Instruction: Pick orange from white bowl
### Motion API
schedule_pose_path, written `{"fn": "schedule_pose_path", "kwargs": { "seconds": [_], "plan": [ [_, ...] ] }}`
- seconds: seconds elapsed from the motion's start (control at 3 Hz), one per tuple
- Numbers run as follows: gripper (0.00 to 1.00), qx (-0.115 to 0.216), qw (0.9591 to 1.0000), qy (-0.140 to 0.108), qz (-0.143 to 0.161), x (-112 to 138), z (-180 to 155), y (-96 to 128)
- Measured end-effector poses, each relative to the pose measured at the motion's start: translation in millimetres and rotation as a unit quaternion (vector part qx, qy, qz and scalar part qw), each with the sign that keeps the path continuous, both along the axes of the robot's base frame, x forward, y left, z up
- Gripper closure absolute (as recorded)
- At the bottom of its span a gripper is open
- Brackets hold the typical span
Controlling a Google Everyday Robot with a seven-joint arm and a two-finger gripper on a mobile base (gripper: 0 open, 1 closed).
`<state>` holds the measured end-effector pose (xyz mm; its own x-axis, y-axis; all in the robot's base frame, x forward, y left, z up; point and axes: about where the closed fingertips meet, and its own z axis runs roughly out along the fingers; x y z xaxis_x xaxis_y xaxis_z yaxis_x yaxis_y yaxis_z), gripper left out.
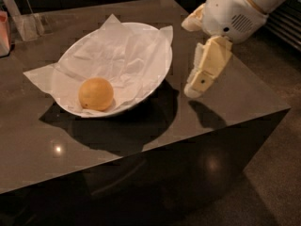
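The orange [95, 93] lies in the front left part of the white bowl [157, 86], on the crumpled white paper [117, 55] that lines it. The bowl stands on a dark glossy table [56, 149]. My gripper [189, 58] hangs over the table just right of the bowl's rim, well above the tabletop. It is open and empty: one cream finger [207, 69] points down and left, the other [192, 22] sits higher, near the bowl's far right edge. The orange is well to the left of the gripper.
A clear plastic holder [28, 25] and a pinkish object [3, 32] stand at the table's far left. The table's right corner [287, 108] lies just below and right of the arm [235, 8]. Dark floor lies beyond.
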<state>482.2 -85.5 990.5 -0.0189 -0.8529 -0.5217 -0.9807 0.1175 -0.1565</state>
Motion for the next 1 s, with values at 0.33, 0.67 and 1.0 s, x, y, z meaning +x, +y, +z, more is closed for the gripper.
{"fn": "schedule_pose_path", "kwargs": {
  "seconds": [0.33,0.67,1.0],
  "plan": [
    [0.00,0.004,1.0000,0.001,0.000,-2,0,1],
    [0.00,0.028,0.9996,0.001,0.005,3,-7,11],
    [0.00,0.072,0.9962,0.012,0.049,20,-19,54]
  ]
}}
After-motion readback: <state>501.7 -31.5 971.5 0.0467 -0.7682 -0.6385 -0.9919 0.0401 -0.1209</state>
